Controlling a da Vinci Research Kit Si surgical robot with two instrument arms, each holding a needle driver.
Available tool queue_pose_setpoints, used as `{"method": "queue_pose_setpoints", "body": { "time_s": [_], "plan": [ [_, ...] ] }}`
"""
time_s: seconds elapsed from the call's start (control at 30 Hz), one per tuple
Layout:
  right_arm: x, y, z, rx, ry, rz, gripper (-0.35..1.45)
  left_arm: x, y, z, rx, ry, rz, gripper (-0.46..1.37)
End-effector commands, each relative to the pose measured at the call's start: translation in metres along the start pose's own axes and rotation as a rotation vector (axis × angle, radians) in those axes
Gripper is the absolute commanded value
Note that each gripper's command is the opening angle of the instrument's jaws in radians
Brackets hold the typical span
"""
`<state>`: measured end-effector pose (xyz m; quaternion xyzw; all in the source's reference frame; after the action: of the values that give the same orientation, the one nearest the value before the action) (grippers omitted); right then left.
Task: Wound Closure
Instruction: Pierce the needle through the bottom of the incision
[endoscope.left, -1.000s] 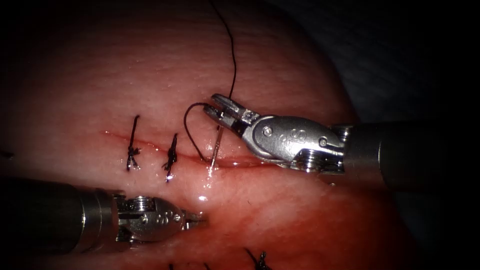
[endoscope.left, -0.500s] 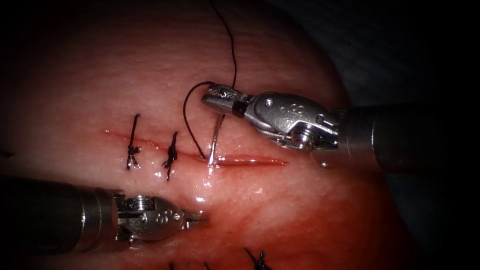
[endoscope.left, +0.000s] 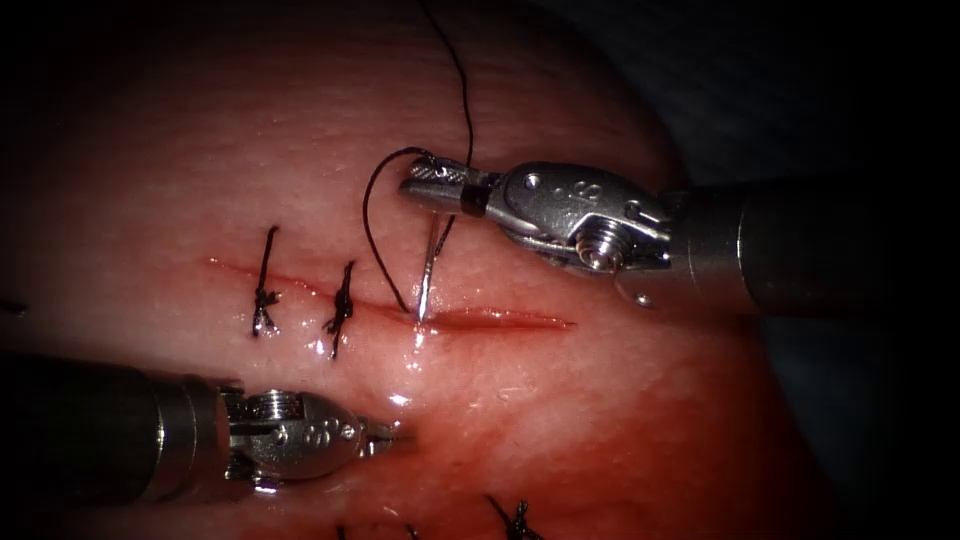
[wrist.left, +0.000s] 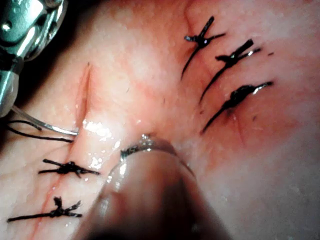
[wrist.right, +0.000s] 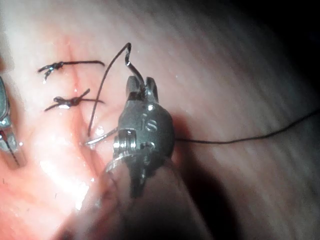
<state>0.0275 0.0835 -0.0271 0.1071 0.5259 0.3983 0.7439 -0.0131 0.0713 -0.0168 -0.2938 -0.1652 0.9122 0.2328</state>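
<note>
While my right tool (endoscope.left: 425, 186) pinches the needle (endoscope.left: 428, 280) near its tail, tip at the cut (endoscope.left: 490, 320), my left tool (endoscope.left: 395, 433) rests nearby, fingers pressed together, holding nothing.

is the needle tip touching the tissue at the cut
Touching. In the endoscope view the needle, held by the right end effector, comes down until its tip meets the tissue at the cut; no gap shows.

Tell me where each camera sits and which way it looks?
Endoscope: above and in front, facing the cut; both tools show, right tool holding the needle.
Left wrist: along its shaft, facing the tissue.
Right wrist: along its shaft, facing its own fingers.
All share the needle and stitches.
</note>
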Motion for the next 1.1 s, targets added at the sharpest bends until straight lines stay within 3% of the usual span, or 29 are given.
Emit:
{"method": "queue_pose_setpoints", "body": {
  "time_s": [0.03, 0.2, 0.4, 0.7, 0.77, 0.8, 0.83, 0.87, 0.9, 1.1],
  "plan": [
    [0.0001, 0.0000, -0.0001, 0.000, 0.000, 0.001, -0.35, 0.0000, 0.0000, 0.0002, 0.000, 0.000, 0.001, -0.19],
    [0.0000, -0.0002, 0.0001, 0.016, -0.015, -0.001, -0.35, -0.0001, -0.0003, 0.0002, -0.001, 0.001, 0.002, -0.19],
    [-0.0002, -0.0003, 0.0003, 0.082, -0.036, 0.127, -0.35, -0.0002, -0.0005, 0.0003, -0.002, 0.001, -0.003, -0.19],
    [-0.0006, 0.0003, 0.0009, 0.185, -0.092, 0.408, -0.35, -0.0003, -0.0005, 0.0003, -0.002, 0.001, -0.002, -0.18],
    [-0.0010, 0.0005, 0.0012, 0.215, -0.103, 0.520, -0.35, -0.0003, -0.0005, 0.0004, -0.001, 0.001, -0.002, -0.19],
    [-0.0015, 0.0007, 0.0015, 0.237, -0.118, 0.685, -0.35, -0.0003, -0.0005, 0.0003, -0.001, 0.001, -0.002, -0.19],
    [-0.0016, 0.0007, 0.0015, 0.240, -0.121, 0.707, -0.35, -0.0003, -0.0005, 0.0003, -0.001, 0.001, -0.002, -0.19],
    [-0.0020, 0.0008, 0.0018, 0.244, -0.133, 0.838, -0.35, -0.0003, -0.0005, 0.0003, -0.002, 0.001, -0.001, -0.19],
    [-0.0024, 0.0008, 0.0020, 0.245, -0.137, 0.888, -0.35, -0.0004, -0.0005, 0.0002, -0.002, 0.001, -0.001, -0.19],
    [-0.0038, 0.0001, 0.0031, 0.305, -0.147, 0.903, -0.35, -0.0008, -0.0005, -0.0001, -0.005, 0.001, 0.003, -0.13]
  ]
}}
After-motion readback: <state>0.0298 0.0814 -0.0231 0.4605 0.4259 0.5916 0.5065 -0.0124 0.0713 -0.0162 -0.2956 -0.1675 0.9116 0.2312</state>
